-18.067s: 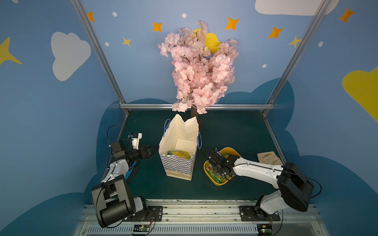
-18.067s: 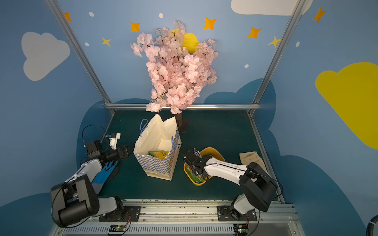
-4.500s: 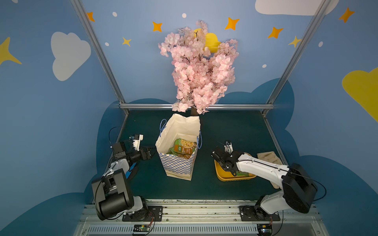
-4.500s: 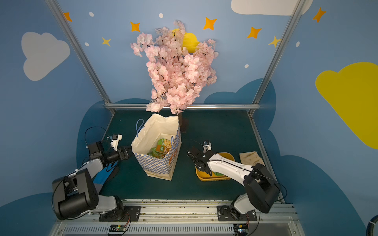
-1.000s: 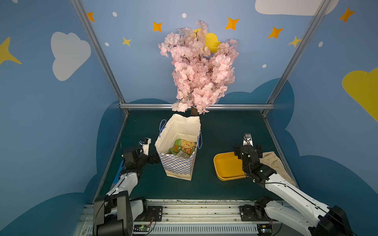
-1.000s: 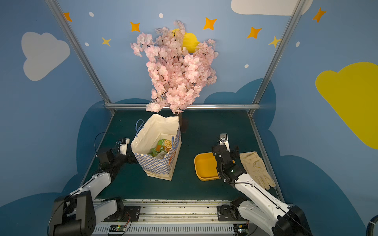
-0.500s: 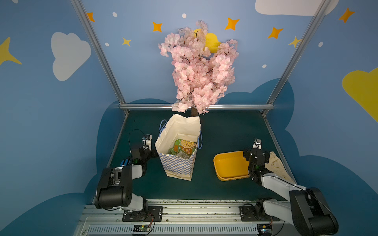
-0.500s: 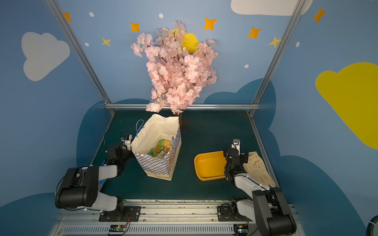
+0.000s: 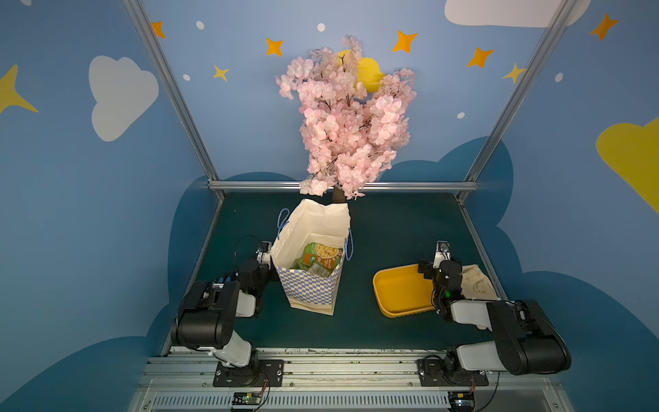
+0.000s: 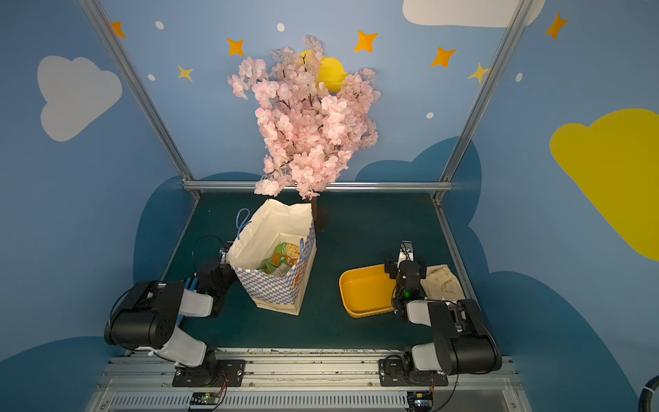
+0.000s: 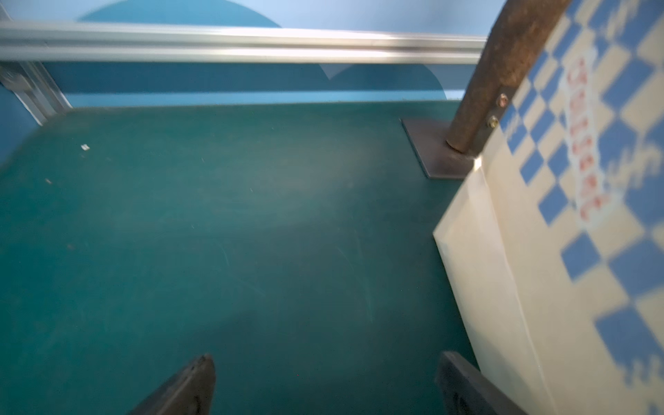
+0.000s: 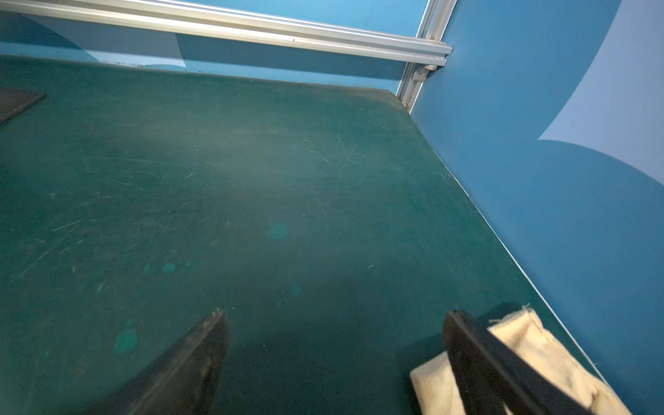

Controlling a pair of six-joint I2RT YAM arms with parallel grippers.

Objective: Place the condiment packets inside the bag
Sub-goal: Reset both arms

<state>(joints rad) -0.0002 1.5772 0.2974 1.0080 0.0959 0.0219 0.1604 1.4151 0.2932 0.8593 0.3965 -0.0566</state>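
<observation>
While both sets of jaws stand wide and empty, the left gripper [image 11: 325, 359] sits just beside the checkered paper bag [image 9: 312, 289] holding the condiment packets [image 9: 321, 258]; a sideways swing could topple it. The right gripper [image 12: 336, 314] hovers by the beige cloth [image 12: 521, 345].

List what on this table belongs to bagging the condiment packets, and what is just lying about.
Belongs to the job:
- condiment packets, green sachets already inside the bag
- bag, checkered paper, standing open
- yellow tray, nothing in it now

Just lying about:
- beige cloth, beside the tray
- pink blossom tree, behind the bag
</observation>
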